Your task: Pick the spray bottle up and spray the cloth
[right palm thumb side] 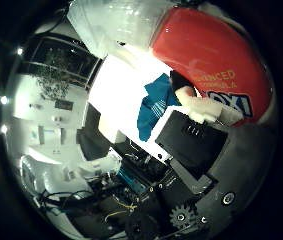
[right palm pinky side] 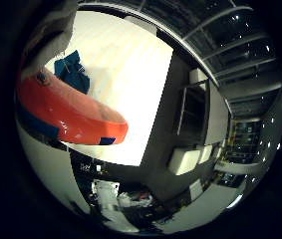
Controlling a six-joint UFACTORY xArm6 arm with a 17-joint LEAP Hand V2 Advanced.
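Observation:
The red-orange spray bottle [right palm thumb side: 206, 55] with a blue label band fills much of both palm views, so it sits close against my palm. A whitish translucent part [right palm thumb side: 113, 22] adjoins its red body. My right hand [right palm thumb side: 201, 150] is shut on the bottle: a black finger with a white tip [right palm thumb side: 196, 102] curls onto its side. The blue cloth [right palm pinky side: 71, 69] lies crumpled on the white table [right palm pinky side: 125, 74], small and well below the bottle. The bottle is off the table surface.
The white table ends at a straight edge, with dark floor beyond it. White boxes [right palm pinky side: 185, 159] and a dark shelf unit [right palm pinky side: 193, 112] stand off the table. Electronics and clutter [right palm thumb side: 131, 180] sit beside the table.

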